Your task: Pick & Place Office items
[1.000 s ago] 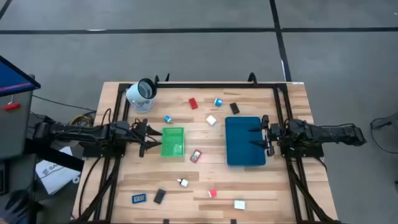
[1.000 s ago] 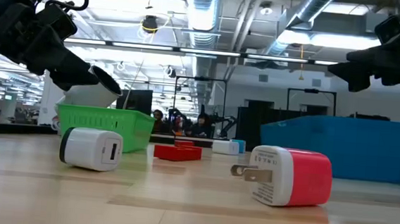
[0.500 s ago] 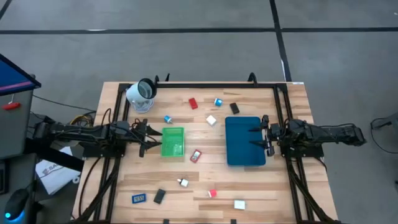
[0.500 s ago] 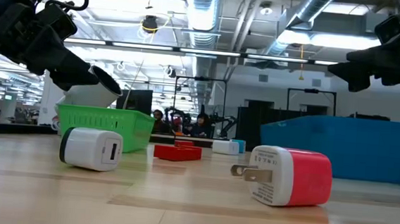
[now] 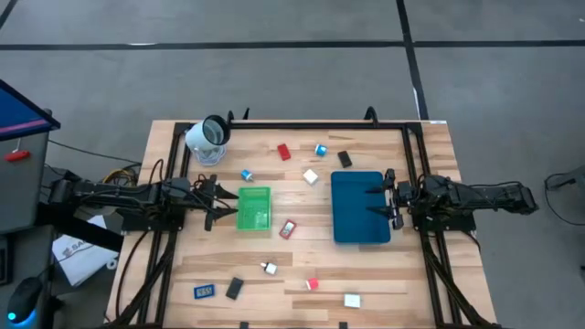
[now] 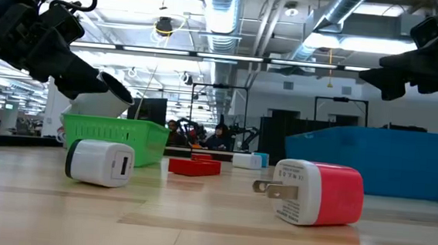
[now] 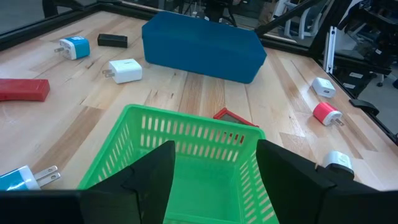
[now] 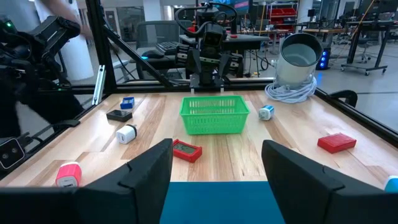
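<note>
The office items lie scattered on the wooden table: a red block [image 5: 284, 152], a blue charger [image 5: 321, 150], a black block [image 5: 345, 159], a red flat piece [image 5: 288, 228], a white plug [image 5: 268, 268] and a red charger [image 5: 313, 284] among them. My left gripper [image 5: 218, 203] hovers open at the green tray's [image 5: 254, 207] left end, with the tray [image 7: 186, 155] just ahead of its fingers. My right gripper [image 5: 384, 199] hovers open over the right edge of the blue tray [image 5: 360, 206]. Neither holds anything.
A white cylinder [image 5: 210, 137] with a dark opening lies at the far left corner beside coiled cable. A blue card [image 5: 204, 291], a black block [image 5: 235, 288] and a white charger [image 5: 352, 300] sit near the near edge. A black frame rails the table's sides.
</note>
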